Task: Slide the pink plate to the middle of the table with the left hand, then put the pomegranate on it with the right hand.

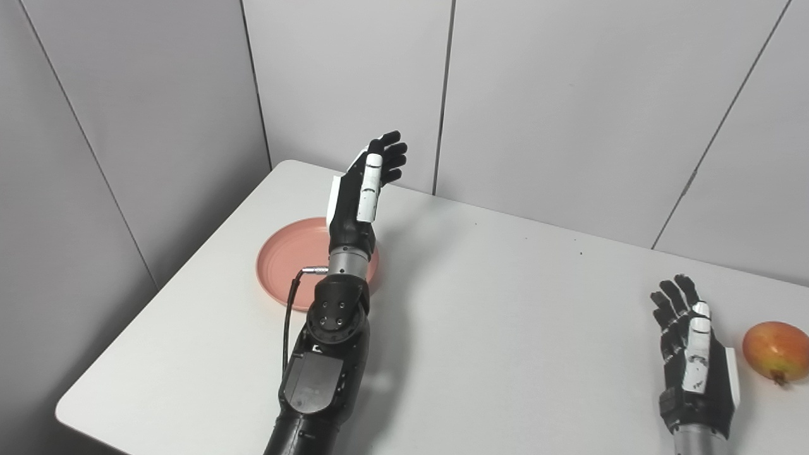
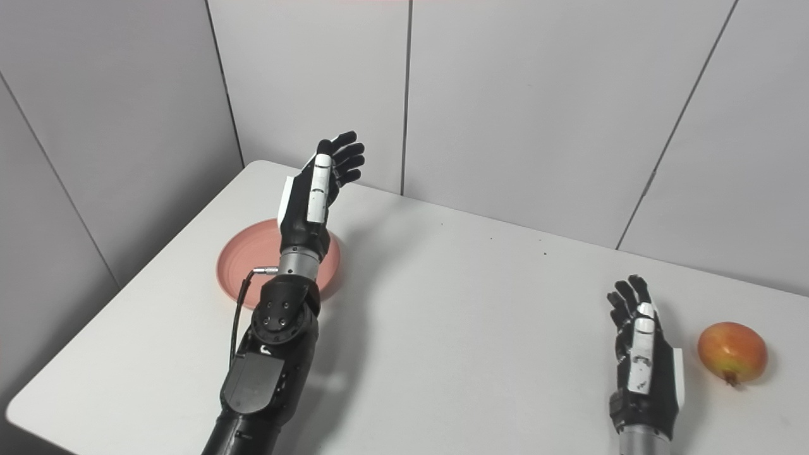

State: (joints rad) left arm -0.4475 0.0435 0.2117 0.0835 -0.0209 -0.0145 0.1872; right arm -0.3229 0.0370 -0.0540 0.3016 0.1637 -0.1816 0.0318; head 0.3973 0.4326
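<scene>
left robot hand (image 1: 366,189): fingers spread, holding nothing, raised above the far rim of the pink plate (image 1: 284,262), apparently not touching it | pink plate: left part of the white surface (image 1: 505,303), partly hidden by the forearm | right robot hand (image 1: 692,354): fingers apart, empty | pomegranate (image 1: 776,351): on the surface just right of that hand, apart from it

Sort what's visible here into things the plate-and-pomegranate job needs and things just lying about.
Part of the job:
- pink plate, far left of the table, partly under the left arm
- pomegranate, near the right edge
- left hand, open, raised above the plate
- right hand, open, beside the pomegranate, apart from it

Just there:
- white table
- no other loose items seen
</scene>
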